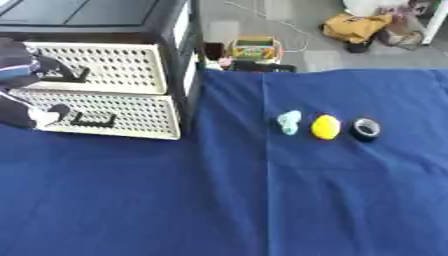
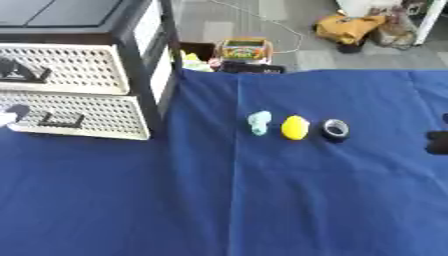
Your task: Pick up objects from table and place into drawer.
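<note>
A table covered in a dark blue cloth [image 1: 227, 200] fills most of the view, seen from above. At its far left corner stands a black drawer unit [image 1: 179, 60] with two cream perforated drawer fronts, one above the other, each with a black handle. The robot's left hand [image 1: 39, 117] comes in from the left edge and has one finger at the upper drawer's handle and another in front of the lower drawer [image 1: 114, 115]; whether its fingers are curled or relaxed cannot be told, since only a dark and pale blur of it shows. The upper drawer [image 1: 105, 67] lies just behind, with part of the dark hand in front of its left end. Right of the table's middle, three small things lie in a row, near one another but apart: a pale blue-green lumpy object [image 1: 289, 122], then a yellow egg-shaped object [image 1: 325, 127], then a black ring with a grey centre [image 1: 366, 129], like a roll of tape. At the right edge of the table, a dark shape [image 2: 437, 140] shows in the right eye view, probably the robot's right hand; its state cannot be told.
</note>
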{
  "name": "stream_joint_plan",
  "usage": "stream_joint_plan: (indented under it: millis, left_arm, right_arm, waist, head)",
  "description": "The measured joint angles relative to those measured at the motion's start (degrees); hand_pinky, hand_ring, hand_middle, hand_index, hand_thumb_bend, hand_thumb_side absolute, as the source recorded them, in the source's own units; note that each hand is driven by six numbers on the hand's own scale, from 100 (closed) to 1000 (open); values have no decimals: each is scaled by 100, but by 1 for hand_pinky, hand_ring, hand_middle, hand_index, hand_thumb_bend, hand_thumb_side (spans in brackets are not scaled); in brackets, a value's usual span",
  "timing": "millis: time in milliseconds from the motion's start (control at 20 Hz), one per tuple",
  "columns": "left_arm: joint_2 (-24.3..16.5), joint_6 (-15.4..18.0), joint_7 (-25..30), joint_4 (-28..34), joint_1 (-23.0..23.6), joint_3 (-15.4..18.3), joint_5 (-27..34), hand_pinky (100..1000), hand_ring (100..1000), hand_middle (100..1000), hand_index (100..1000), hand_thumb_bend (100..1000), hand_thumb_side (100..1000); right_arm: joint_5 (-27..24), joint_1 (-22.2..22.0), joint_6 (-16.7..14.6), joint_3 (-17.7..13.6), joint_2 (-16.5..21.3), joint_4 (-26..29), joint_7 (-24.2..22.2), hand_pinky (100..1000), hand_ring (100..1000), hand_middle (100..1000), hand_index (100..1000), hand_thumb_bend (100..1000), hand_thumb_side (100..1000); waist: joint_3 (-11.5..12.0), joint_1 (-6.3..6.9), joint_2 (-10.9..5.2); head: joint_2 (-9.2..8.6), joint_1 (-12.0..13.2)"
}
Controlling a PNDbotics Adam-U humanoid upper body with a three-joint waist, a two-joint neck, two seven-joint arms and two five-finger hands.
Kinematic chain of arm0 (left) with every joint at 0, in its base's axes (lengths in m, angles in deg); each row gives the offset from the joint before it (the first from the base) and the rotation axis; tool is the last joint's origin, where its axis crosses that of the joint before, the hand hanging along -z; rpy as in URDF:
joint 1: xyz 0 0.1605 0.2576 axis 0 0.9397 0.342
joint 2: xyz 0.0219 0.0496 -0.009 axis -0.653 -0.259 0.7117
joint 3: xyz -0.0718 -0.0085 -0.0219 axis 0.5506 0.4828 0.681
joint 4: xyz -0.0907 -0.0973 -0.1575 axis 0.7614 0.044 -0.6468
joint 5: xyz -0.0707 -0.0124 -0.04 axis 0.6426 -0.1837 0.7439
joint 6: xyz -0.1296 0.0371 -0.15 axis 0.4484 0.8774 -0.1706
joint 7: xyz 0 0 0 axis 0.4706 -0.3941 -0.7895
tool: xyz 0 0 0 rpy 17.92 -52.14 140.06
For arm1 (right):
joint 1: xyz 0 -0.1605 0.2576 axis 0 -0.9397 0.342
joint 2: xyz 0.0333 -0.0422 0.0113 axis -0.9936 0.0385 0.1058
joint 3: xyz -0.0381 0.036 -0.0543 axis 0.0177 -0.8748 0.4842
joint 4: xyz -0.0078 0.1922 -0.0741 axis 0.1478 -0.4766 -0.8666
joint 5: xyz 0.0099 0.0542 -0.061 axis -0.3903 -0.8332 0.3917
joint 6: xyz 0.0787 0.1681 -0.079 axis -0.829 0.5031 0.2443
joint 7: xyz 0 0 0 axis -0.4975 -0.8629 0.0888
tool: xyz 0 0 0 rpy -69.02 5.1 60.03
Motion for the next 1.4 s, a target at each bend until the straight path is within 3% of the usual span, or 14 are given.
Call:
stream_joint_plan:
  millis: [350,600,900,1400]
  left_arm:
    - [2,-174,-30,39,-3,-39,36,210,100,100,828,188,435]
    - [1,-197,-38,83,37,-35,151,203,100,100,806,127,435]
    - [-27,-428,-69,184,197,1,560,153,100,100,791,100,509]
    - [-140,-820,-64,306,408,3,1111,144,100,100,788,100,522]
  right_arm:
    - [0,1,-3,16,-2,0,-28,600,666,459,766,100,934]
    - [0,1,-5,17,-2,0,-31,600,666,460,767,100,934]
    - [0,2,-6,17,-2,0,-34,600,666,459,766,100,933]
    - [-5,2,-27,12,-2,0,-21,601,667,459,765,100,932]
  waist:
    - [6,0,1]
    - [19,0,1]
    - [55,-4,-1]
    - [79,-38,-37]
  head:
    - [0,0]
    - [1,0]
    - [2,-10]
    - [2,-11]
